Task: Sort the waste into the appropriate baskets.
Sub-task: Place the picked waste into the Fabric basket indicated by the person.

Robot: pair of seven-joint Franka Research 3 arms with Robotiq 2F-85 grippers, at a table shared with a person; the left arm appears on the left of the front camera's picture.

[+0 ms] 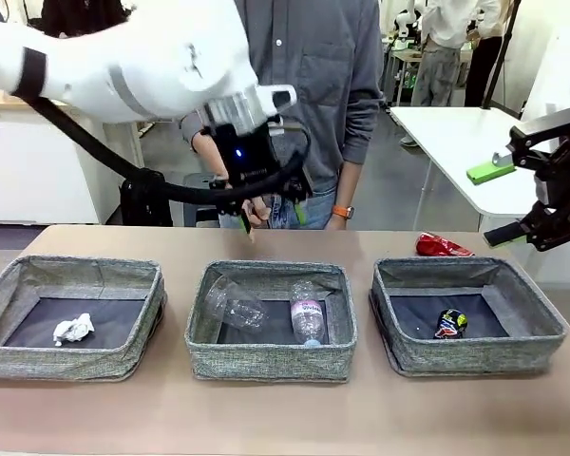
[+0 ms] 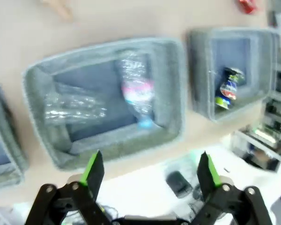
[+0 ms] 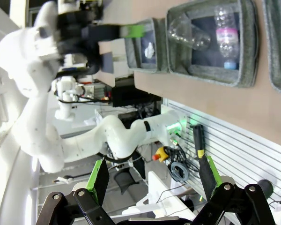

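Three baskets (image 1: 271, 366) are lined up on the table (image 1: 285, 418). The bottle (image 1: 307, 318) and cup (image 1: 233, 302) are held in the middle one, the tissue (image 1: 73, 329) left, the can (image 1: 450, 323) right. Both the left gripper (image 2: 150, 171) and right gripper (image 3: 152, 176) are spread wide, empty.

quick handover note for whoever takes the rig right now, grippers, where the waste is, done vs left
Left gripper: open, empty, above the middle basket.
Right gripper: open, empty, raised at the right side.
Done: tissue in the left basket; cup and bottle in the middle basket; dark can in the right basket.
Left: red wrapper on the table behind the right basket.
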